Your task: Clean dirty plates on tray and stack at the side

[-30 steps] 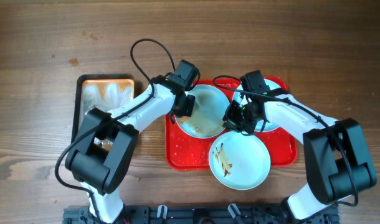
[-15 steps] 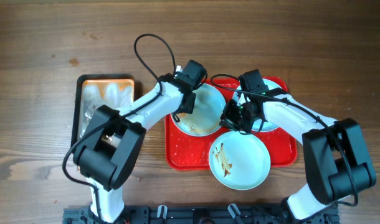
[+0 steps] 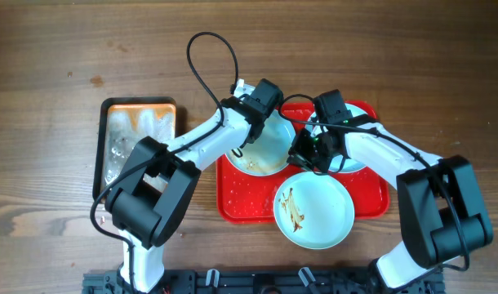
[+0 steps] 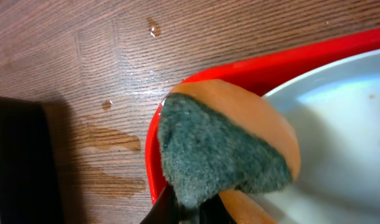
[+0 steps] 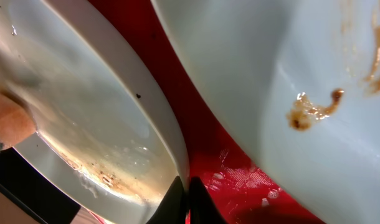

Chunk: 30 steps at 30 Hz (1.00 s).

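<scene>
The red tray (image 3: 242,202) holds three pale plates. My left gripper (image 3: 253,129) is shut on a green and orange sponge (image 4: 227,149) and presses it on the back left edge of the left plate (image 3: 265,153), by the tray's rim (image 4: 154,155). My right gripper (image 3: 303,155) is shut on that plate's right rim (image 5: 177,163); the plate is wet with brown residue along its edge (image 5: 103,177). The front plate (image 3: 318,214) carries brown sauce smears, which also show in the right wrist view (image 5: 311,109). The back right plate (image 3: 355,157) is mostly hidden under my right arm.
A dark metal tray (image 3: 102,139) with foamy water stands left of the red tray. Water drops lie on the wooden table (image 4: 103,50) beside the red tray's corner. My two arms meet closely over the left plate.
My left gripper has slid the sponge from the plate's left side toward its back edge, away from me. The right gripper and the plates have stayed put.
</scene>
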Motion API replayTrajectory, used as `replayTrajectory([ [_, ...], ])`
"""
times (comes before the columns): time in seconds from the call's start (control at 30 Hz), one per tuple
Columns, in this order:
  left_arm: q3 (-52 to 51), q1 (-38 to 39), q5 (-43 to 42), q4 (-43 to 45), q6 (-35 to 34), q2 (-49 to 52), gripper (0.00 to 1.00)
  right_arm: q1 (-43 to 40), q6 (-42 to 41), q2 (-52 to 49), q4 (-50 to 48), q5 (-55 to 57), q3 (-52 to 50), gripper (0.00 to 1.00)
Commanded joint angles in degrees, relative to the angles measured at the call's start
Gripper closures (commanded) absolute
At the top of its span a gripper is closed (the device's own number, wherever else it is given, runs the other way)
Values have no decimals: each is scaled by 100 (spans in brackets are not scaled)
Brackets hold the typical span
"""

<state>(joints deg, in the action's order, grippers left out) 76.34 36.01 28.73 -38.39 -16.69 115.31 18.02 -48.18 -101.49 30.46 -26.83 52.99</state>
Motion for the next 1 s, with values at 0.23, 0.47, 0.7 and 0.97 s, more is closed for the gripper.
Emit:
replayTrajectory([
  [0.23,24,-205,1086,131,-46,-389,96,-72,22,-144,212,549,-138,96],
  [0.47,24,-227,1104,-85,-4,-885,96,-72,168,-144,146,577,-138,96],
  [0.7,24,-673,925,-518,-55,-938,96,-72,715,-142,-116,651,-81,96],
  [0.97,24,-1502,76,-960,-13,-1311,96,-46,1370,-98,-258,588,195,96],
])
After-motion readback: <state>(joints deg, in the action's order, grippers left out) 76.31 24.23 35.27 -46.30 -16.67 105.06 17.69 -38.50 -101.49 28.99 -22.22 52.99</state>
